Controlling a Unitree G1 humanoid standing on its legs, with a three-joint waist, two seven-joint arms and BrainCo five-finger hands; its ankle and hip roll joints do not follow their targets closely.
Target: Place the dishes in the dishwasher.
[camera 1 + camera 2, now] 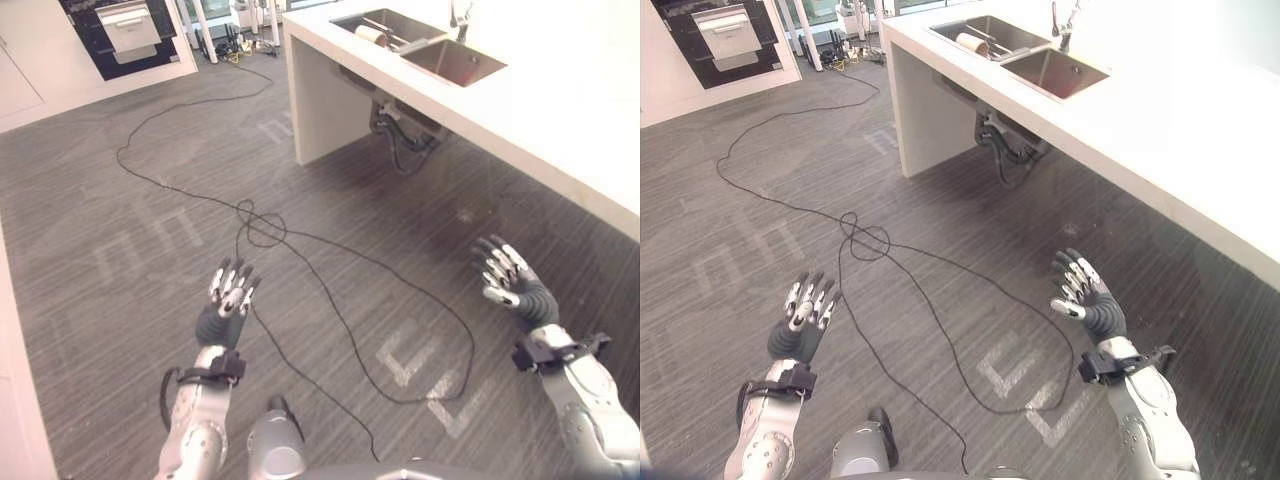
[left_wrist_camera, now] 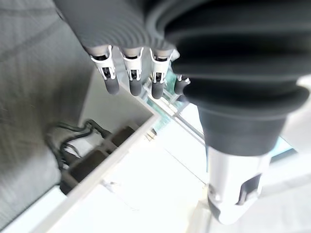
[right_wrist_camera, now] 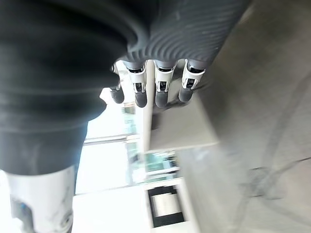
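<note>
A double steel sink (image 1: 452,62) is set in the white counter (image 1: 560,95) at the back right. A pale cylindrical object (image 1: 371,35) lies in its far basin. At the far left stands a dark built-in appliance (image 1: 100,45) with a pale front (image 1: 130,28). My left hand (image 1: 228,300) is raised over the grey floor, open and holding nothing; its straight fingers (image 2: 130,73) show in the left wrist view. My right hand (image 1: 512,280) is also open and empty, low in front of the counter, fingers (image 3: 163,87) straight.
The counter runs diagonally from the back to the right edge, with grey pipes (image 1: 400,125) under the sink and a tap (image 1: 460,15) behind it. A white cabinet side (image 1: 20,400) borders the left. Wood-look floor (image 1: 150,230) lies between me and the appliance.
</note>
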